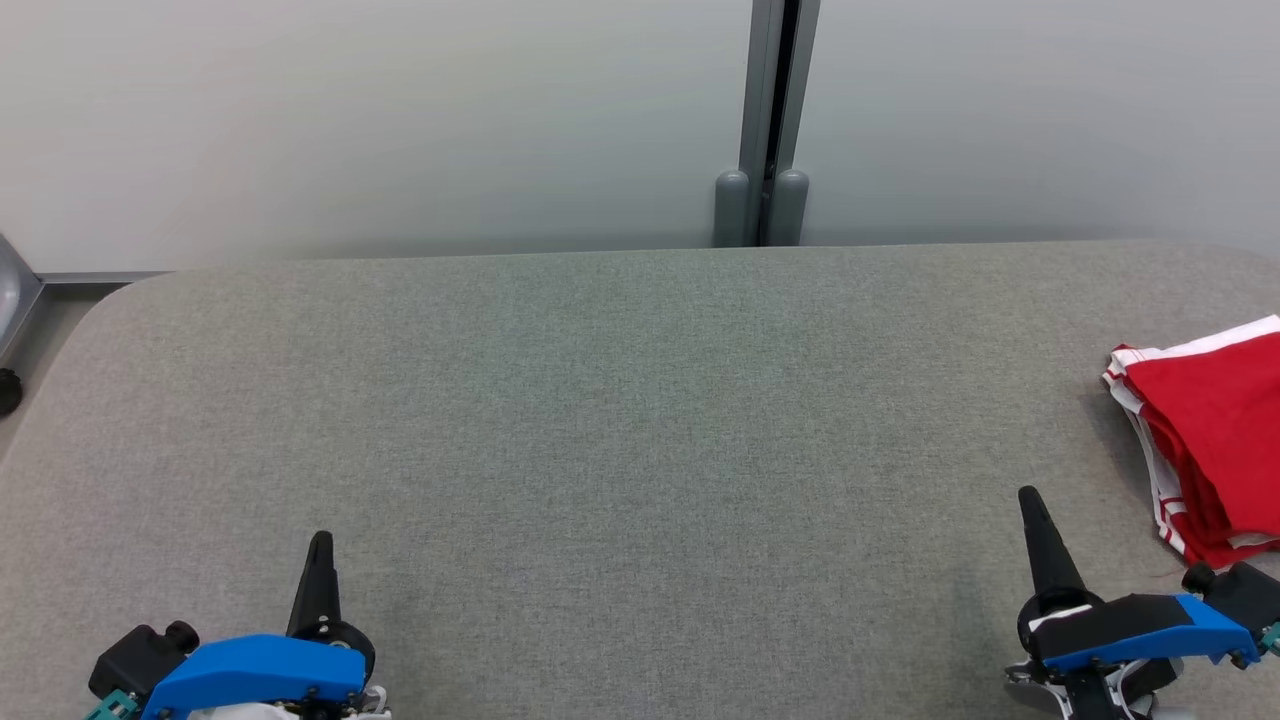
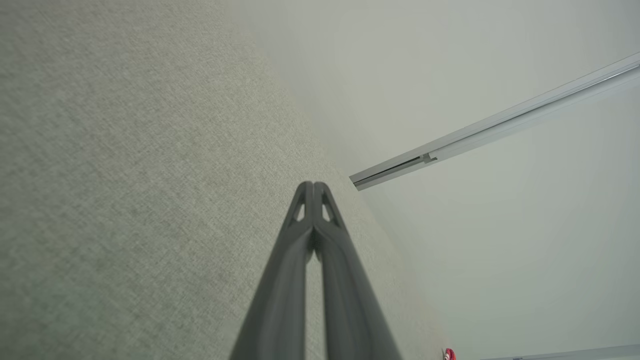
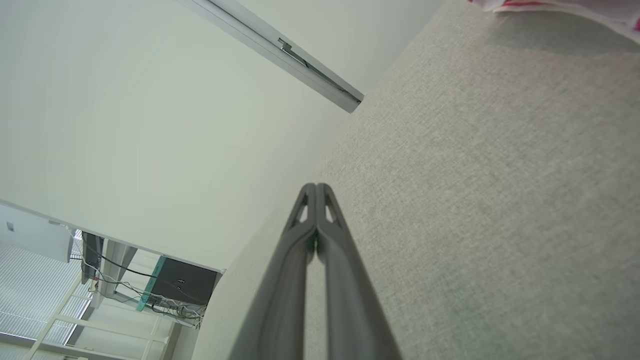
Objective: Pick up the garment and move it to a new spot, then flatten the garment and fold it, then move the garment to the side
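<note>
Right gripper (image 1: 1030, 497) closed, empty; folded red garment (image 1: 1215, 430) just right, apart.

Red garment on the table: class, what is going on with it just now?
Nothing is handling it. The red garment with white trim lies, seemingly folded, at the right end of the grey padded table. The robot's left hand and right hand are both shut and empty, the right one near the garment but apart.

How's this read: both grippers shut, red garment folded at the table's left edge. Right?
Wrong side. The head view shows the red garment folded at the table's right edge. The left gripper and right gripper are shut, as said.
</note>
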Available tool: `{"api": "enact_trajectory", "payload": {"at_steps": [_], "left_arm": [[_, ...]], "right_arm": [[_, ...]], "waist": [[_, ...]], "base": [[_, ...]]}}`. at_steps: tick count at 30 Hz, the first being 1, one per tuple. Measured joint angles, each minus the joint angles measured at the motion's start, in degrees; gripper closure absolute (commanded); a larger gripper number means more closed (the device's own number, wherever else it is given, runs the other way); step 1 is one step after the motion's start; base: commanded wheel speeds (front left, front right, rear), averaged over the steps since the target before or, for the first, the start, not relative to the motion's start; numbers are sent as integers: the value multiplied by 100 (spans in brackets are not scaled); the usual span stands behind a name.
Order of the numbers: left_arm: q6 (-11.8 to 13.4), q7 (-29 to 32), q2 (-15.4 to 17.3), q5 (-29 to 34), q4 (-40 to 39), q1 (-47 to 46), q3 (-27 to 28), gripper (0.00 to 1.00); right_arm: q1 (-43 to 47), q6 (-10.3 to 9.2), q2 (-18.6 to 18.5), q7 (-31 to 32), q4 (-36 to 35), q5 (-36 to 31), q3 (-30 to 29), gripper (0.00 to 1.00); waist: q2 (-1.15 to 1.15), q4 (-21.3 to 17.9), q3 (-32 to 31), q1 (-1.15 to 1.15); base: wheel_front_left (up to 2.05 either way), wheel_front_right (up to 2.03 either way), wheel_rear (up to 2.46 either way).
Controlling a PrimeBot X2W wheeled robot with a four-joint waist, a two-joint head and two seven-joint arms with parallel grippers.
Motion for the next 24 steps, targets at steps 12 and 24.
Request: {"api": "enact_trajectory", "payload": {"at_steps": [12, 24], "left_arm": [[-81, 194, -4, -646, -80, -52, 155, 100], [-140, 365, -10, -1214, -162, -122, 296, 100]], "right_arm": [[0, 0, -1, 193, -111, 725, -90, 100], [-1, 0, -1, 360, -204, 1371, -168, 100]], "waist": [[0, -29, -26, 0], [0, -58, -53, 0]], "base": [[0, 0, 0], [0, 0, 0]]}}
